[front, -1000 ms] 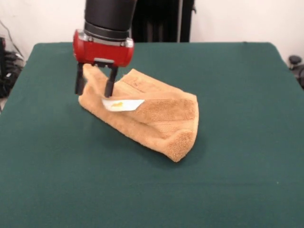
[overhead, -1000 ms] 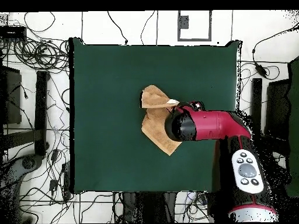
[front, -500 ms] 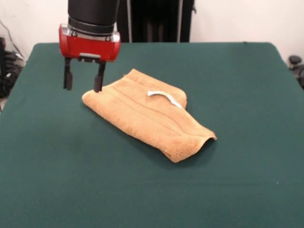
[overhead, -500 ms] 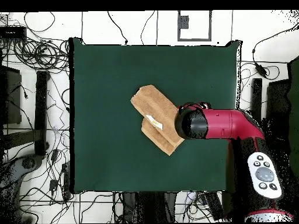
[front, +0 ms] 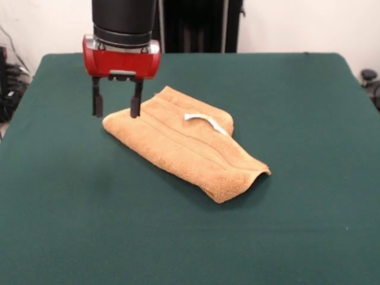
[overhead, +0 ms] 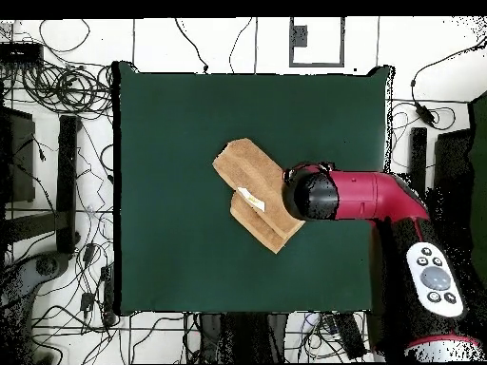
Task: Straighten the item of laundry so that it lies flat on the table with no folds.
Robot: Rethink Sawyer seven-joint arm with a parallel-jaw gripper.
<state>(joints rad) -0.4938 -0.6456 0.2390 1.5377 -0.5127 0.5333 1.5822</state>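
The gripper point(front: 114, 107) is hovering, jaws apart and empty, above the folded tan-orange terry towel point(front: 184, 145); it should probably be pinching only the top layer's corner just beneath.

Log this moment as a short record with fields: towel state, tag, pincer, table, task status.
towel state: the towel lies on the table, folded over itself in layers, one end lifted in a small curl
tag: the white tag shows on top of the towel
pincer: the pincer is open, holds nothing, and hangs at the towel's corner nearest the robot
table: the green table is far larger than the towel
task status: not done; folds remain
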